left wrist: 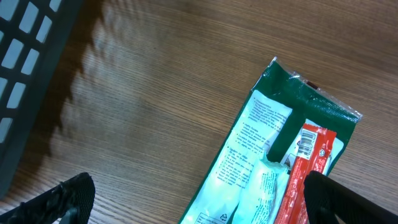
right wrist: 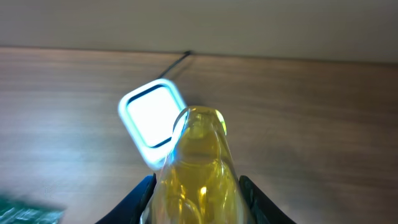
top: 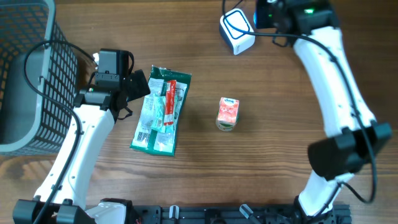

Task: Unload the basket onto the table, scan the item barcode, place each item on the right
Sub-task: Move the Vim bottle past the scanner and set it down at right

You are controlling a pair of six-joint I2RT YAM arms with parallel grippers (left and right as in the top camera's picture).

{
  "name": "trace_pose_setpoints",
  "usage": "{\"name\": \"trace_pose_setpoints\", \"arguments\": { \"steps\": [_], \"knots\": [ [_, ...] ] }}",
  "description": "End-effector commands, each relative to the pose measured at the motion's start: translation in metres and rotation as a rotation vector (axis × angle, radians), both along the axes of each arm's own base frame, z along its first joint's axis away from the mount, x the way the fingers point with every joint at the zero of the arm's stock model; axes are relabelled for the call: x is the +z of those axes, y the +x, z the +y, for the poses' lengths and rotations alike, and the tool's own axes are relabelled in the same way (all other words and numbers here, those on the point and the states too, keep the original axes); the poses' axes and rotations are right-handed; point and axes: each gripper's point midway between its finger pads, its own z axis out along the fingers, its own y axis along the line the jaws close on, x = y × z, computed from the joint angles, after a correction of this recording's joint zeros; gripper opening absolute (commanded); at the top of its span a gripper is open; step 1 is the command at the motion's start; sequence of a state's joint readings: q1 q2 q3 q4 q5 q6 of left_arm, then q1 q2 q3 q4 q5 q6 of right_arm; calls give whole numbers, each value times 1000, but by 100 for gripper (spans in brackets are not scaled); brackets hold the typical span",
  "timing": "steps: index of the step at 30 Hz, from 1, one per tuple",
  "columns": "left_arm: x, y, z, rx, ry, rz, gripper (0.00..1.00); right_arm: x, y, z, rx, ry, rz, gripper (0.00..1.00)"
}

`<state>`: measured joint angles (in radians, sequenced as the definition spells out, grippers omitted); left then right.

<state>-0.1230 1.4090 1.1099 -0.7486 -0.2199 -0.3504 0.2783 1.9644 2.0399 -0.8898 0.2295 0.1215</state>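
— Wood-grain tabletop from edge to edge, and up at its far side sits the scanner (top: 237,30), white face with a blue ring turned upward. Who's closest?

— That's the right gripper (right wrist: 196,199), no contest. It hangs just beside the scanner, on its right side, jaws drawn partway in and clamped on a yellow item (right wrist: 196,143), translucent and rounded at the nose. From the wrist camera the scanner lies ahead and to the left of that nose. The item's long axis runs straight out along the fingers and passes the scanner's right corner rather than crossing its window.

— Any barcode showing?

— None that I can see in any view. My read is that the item needs swinging left over the window, perhaps with a roll, to show its code.

— And the other arm?

— Well apart from the scanner, down to its left, the left gripper (top: 134,86) has its jaws spread wide and grips nothing. It's poised at the left edge of a green packet (top: 161,109) lying flat. A small red carton (top: 227,114) stands closer to the scanner, almost straight below it.

— Containers?

— One wire basket (top: 62,68), farthest left of the scanner. No goods show inside it from above.
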Motion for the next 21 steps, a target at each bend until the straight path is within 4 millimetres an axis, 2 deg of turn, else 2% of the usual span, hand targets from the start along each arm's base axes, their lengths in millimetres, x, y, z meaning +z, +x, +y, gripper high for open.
{"name": "trace_pose_setpoints", "arguments": {
  "steps": [1, 8, 10, 12, 15, 21],
  "knots": [
    [2, 2, 3, 8, 11, -7, 100, -7, 20, 13, -34, -251, -76, 8],
    [2, 2, 3, 8, 11, -7, 100, -36, 44, 53, -63, -882, -157, 8],
    [2, 2, 3, 8, 11, -7, 100, -50, 50, 60, -43, -980, -140, 7],
    [2, 2, 3, 8, 11, -7, 100, -66, 54, 61, -66, -1038, -127, 7],
    [2, 2, 3, 8, 11, -7, 100, -77, 56, 59, -102, -1058, -127, 7],
    [2, 2, 3, 8, 11, -7, 100, -78, 60, 65, -93, -1023, -153, 8]
  ]
}}
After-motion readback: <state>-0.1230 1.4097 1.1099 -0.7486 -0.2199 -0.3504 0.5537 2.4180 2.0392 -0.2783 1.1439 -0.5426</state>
